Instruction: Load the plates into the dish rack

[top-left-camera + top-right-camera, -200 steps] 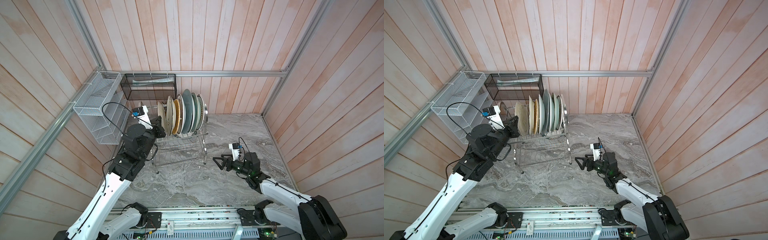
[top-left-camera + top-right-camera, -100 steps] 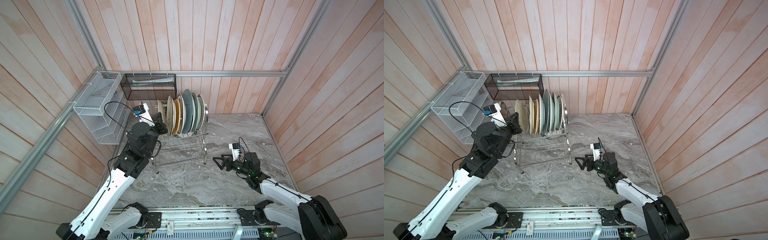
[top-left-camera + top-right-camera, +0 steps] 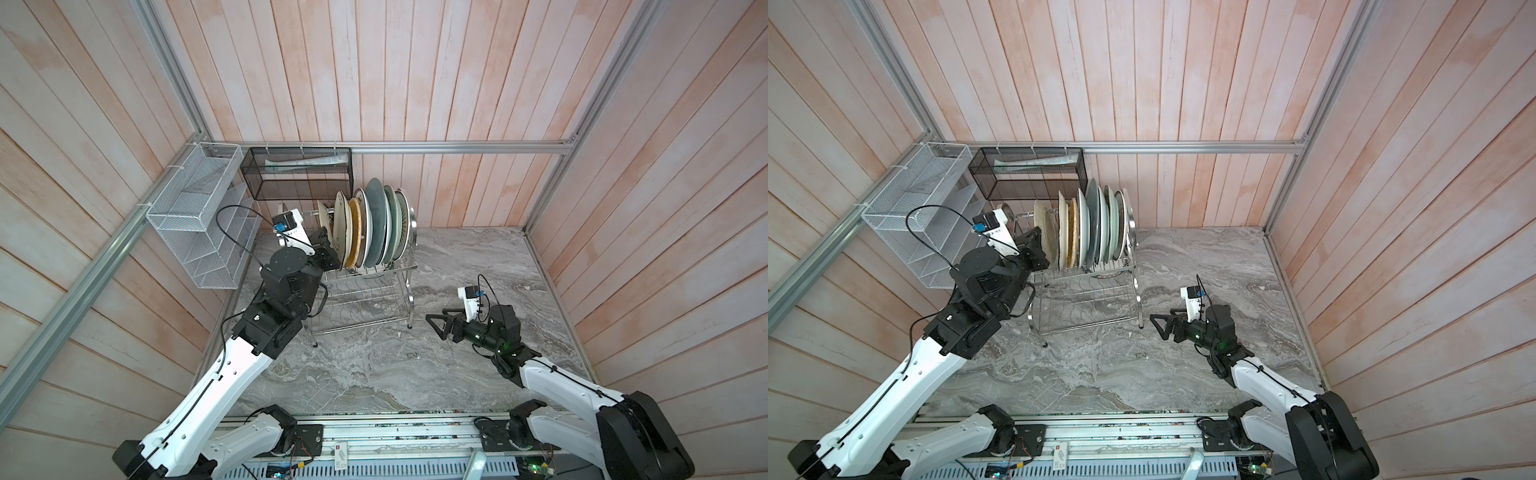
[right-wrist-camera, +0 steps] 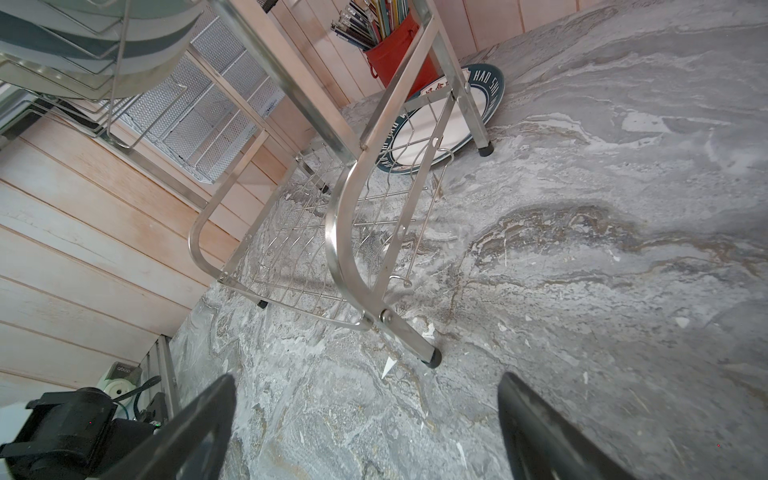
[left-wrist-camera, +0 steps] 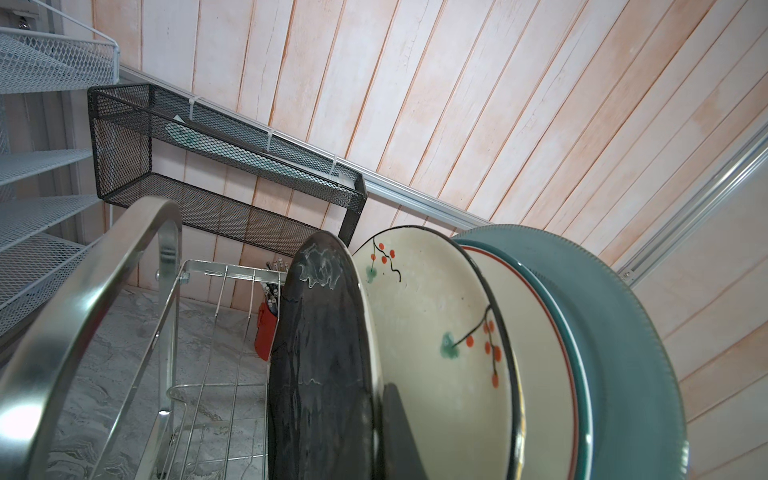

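While the left gripper sits at the upper tier of the dish rack, its fingers are clamped on the rim of a black plate, which stands on edge just beside a cream floral plate at the left end of the row of plates. Right gripper: fingers spread wide, holding nothing, low over the grey marbled worktop near the rack's front leg. One blue-rimmed plate lies flat on the worktop, partly under the rack.

Left arm and right arm in white moulded link shells, black cylindrical joint housings, white wrist camera with blue tag, looped black cable, right gripper with black triangular fingers, green indicator light on right arm.
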Robot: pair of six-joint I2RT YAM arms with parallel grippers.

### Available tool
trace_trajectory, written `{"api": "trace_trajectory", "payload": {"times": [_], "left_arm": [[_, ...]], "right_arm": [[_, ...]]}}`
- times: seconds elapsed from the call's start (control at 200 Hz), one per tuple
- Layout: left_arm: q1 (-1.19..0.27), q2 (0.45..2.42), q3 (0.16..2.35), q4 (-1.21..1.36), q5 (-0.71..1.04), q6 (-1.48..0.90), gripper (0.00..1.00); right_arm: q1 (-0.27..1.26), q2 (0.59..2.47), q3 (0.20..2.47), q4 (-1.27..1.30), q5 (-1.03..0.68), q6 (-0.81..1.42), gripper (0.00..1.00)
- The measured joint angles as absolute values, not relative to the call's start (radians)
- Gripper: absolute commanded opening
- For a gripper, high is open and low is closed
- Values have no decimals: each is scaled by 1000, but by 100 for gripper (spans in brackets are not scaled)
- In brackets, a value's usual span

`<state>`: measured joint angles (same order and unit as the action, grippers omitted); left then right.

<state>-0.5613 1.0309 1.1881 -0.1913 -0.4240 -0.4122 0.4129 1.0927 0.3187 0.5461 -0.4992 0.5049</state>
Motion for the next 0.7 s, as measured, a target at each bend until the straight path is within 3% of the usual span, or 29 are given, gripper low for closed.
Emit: {"api": "trace_trajectory", "payload": {"times": [0.39,0.7], "left_arm": [[-599,982,1135,-201,-432,-385,0],[-605,1003,1144,-193,-428,-364,8]], "right_arm": [[413,1092,310,553,-500,506,98],[413,1083,305,554,-499,508,98]]}}
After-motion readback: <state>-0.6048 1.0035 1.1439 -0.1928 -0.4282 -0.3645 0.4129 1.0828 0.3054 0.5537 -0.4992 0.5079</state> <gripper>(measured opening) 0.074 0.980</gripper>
